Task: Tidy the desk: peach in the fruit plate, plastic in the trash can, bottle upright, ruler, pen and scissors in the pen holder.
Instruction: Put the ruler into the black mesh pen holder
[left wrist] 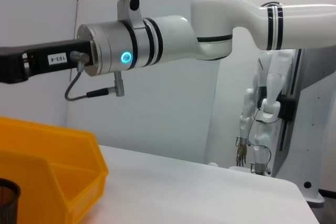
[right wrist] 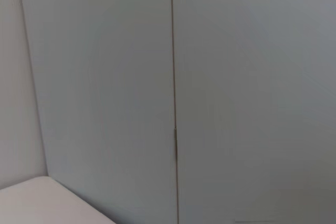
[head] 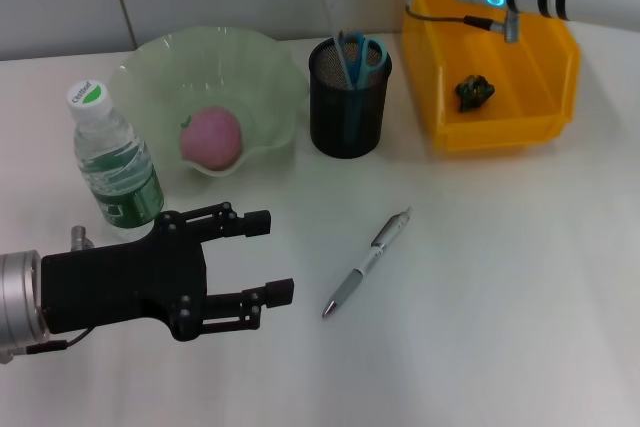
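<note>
- Pen (head: 366,263) lies flat on desk (head: 500,277), well apart from mesh pen holder (head: 348,97).
- Judged light, stiff, slick; take mid-barrel, across its width.
- Left gripper (head: 270,257) fingers apart, near pen.
- Right gripper above holder; fingers: cannot tell.

Beyond the desk work: table, wall and a stand in the background

A plain white table (head: 500,277) carries everything, backed by a pale panelled wall (right wrist: 105,77) with a thin vertical seam (right wrist: 172,51) running down it; in the left wrist view, well beyond the table's far edge, a white robot-like stand (left wrist: 265,103) is upright by the wall, with a small jointed hand (left wrist: 241,154) hanging low at its side
</note>
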Controlling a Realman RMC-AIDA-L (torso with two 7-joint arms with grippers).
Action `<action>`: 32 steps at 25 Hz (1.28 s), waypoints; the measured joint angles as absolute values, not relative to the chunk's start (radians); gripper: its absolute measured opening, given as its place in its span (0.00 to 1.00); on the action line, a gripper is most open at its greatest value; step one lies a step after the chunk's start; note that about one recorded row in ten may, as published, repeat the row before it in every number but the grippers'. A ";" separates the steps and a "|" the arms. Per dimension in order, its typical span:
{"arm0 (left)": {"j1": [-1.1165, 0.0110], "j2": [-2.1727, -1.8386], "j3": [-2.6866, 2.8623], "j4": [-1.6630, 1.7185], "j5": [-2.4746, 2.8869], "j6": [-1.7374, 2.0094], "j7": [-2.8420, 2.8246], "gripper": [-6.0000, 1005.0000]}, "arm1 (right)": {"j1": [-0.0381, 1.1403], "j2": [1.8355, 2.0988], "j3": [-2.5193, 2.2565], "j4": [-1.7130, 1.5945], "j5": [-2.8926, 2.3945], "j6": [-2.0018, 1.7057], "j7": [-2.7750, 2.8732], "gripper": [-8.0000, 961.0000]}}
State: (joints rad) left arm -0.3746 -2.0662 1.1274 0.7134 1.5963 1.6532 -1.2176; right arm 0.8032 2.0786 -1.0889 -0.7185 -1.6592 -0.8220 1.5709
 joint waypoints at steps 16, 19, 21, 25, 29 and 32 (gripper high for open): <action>-0.377 -2.067 1.127 0.713 1.593 1.656 -1.209 0.77 | 0.823 2.080 -1.094 -0.647 -1.633 -0.806 1.533 0.42; -0.376 -2.067 1.127 0.713 1.591 1.656 -1.208 0.77 | 0.828 2.080 -1.095 -0.634 -1.632 -0.798 1.529 0.42; -0.375 -2.067 1.127 0.713 1.591 1.656 -1.207 0.77 | 0.828 2.080 -1.095 -0.634 -1.632 -0.797 1.527 0.42; -0.374 -2.068 1.127 0.713 1.590 1.657 -1.207 0.77 | 0.826 2.080 -1.095 -0.633 -1.632 -0.797 1.527 0.42; -0.375 -2.068 1.127 0.713 1.589 1.657 -1.207 0.77 | 0.822 2.081 -1.095 -0.633 -1.632 -0.797 1.526 0.42; -0.376 -2.068 1.127 0.713 1.589 1.657 -1.207 0.77 | 0.821 2.081 -1.095 -0.629 -1.632 -0.799 1.526 0.42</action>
State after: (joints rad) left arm -0.3756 -2.0678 1.1274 0.7133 1.5891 1.6566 -1.2071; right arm 0.8213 2.0813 -1.0953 -0.6293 -1.6320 -0.7994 1.5262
